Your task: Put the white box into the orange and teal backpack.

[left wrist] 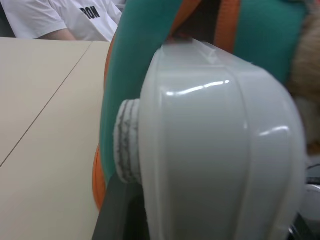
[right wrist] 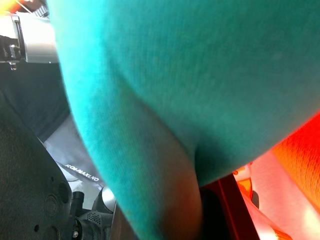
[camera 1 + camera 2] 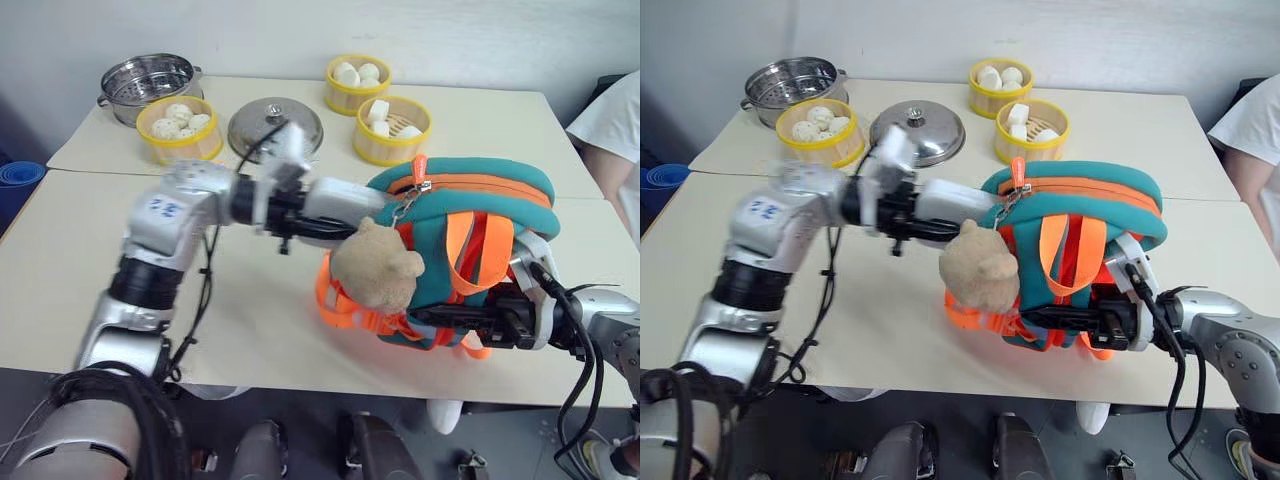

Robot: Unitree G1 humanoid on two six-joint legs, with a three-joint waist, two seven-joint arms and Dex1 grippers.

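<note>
Head views first: nearest, low at the table's (image 3: pixel 100 290) front edge, right gripper (image 3: pixel 425 320) pinched tight on the bottom of the orange and teal backpack (image 3: pixel 470 180), standing it upright, plush bear (image 3: pixel 375 265) hanging in front. Left gripper (image 3: pixel 320 222) reaching across, jaws narrowed around the white box (image 3: pixel 340 197), held level, far end touching the backpack's top by the zipper; cannot tell whether it is inside. Further back, bun steamers (image 3: pixel 180 128), a steel pot (image 3: pixel 150 85) and a lid (image 3: pixel 275 125).

Left wrist view: white box (image 1: pixel 215 150) huge up close, teal fabric just behind, a person's white shirt (image 1: pixel 65 20) beyond.

Right wrist view: teal backpack wall (image 2: pixel 200 75) pressed right up close, orange trim alongside.
</note>
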